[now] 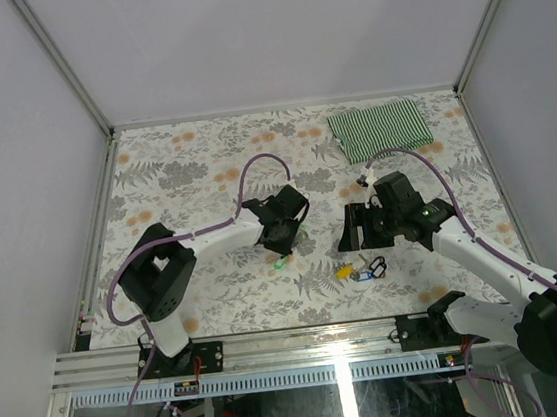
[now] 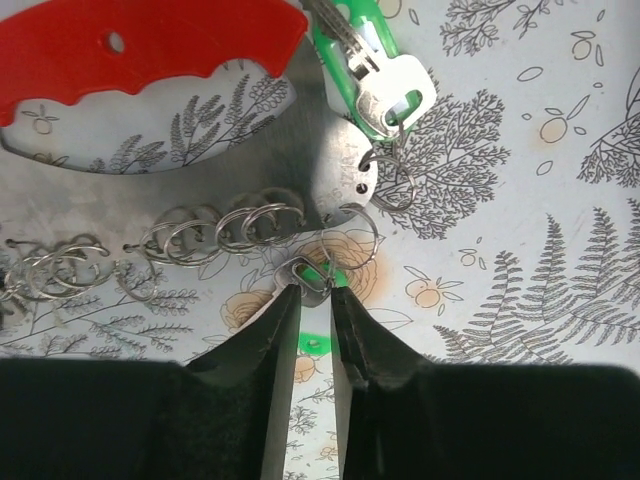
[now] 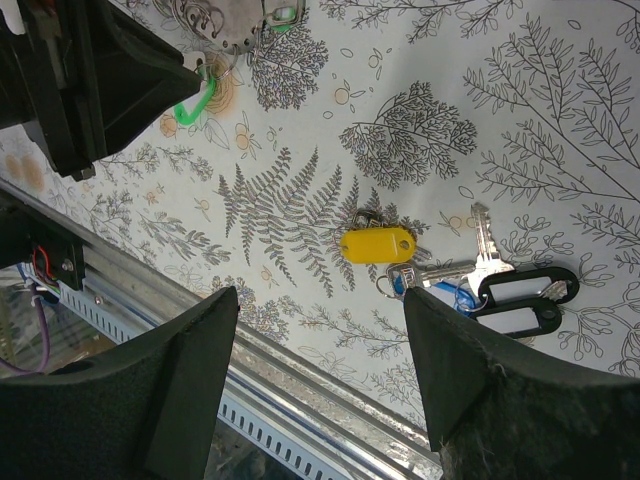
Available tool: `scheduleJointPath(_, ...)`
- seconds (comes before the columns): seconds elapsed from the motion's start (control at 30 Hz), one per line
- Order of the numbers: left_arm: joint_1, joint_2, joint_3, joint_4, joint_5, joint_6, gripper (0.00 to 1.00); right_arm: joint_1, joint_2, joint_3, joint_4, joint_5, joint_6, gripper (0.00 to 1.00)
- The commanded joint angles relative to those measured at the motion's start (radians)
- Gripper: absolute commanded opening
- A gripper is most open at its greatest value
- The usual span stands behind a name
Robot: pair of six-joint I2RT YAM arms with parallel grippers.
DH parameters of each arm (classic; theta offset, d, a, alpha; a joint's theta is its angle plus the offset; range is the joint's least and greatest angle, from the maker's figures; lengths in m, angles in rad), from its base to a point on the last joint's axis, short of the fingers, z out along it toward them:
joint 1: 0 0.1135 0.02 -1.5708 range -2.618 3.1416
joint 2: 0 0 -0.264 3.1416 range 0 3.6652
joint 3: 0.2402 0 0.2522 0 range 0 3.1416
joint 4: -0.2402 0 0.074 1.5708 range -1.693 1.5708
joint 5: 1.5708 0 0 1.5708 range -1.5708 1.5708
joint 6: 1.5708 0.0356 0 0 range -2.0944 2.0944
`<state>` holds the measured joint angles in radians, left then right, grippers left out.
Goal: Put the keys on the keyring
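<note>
Spreading under white walls (image 1: 10,148), the floral tablecloth (image 1: 203,167) carries a striped cloth (image 1: 380,128). Left wrist: left gripper (image 2: 312,292) nearly closed at the keyring (image 2: 150,50) chain's end, grip unclear, green key (image 2: 365,60) beside. Right wrist: right gripper (image 3: 320,305) wide, empty, yellow key (image 3: 377,245) beyond

Your light is bright, soft and even from overhead; the arms throw only faint shadows on the tabletop (image 1: 217,286). In the left wrist view a broad grey metal plate lies beyond and to the left of the left gripper (image 2: 314,290). The keyring (image 2: 170,45) glints along its metal rings, and the fingers blur near the lens. The right gripper (image 3: 320,297) looks soft too, while the tabletop between its fingers is sharp.
</note>
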<state>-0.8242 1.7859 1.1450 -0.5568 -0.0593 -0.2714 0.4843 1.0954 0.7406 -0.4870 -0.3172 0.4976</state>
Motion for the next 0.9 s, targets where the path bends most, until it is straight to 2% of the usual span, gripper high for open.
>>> scheduleJointPath(0.0,-0.012,-0.047,0.029,-0.023,-0.06,0.013,0.22,0.011,0.006,0.003,0.028,-0.019,0.001,0.74)
scheduleJointPath(0.37,-0.092,0.025,0.118,-0.031,-0.156,0.071,0.38,0.013,0.009,0.003,0.03,-0.018,0.002,0.74)
scheduleJointPath(0.67,-0.101,0.107,0.15,-0.064,-0.259,0.098,0.38,0.013,0.008,0.002,0.027,-0.017,0.0,0.74)
scheduleJointPath(0.87,-0.102,0.126,0.141,-0.056,-0.261,0.101,0.34,0.014,0.011,0.003,0.028,-0.017,-0.001,0.74)
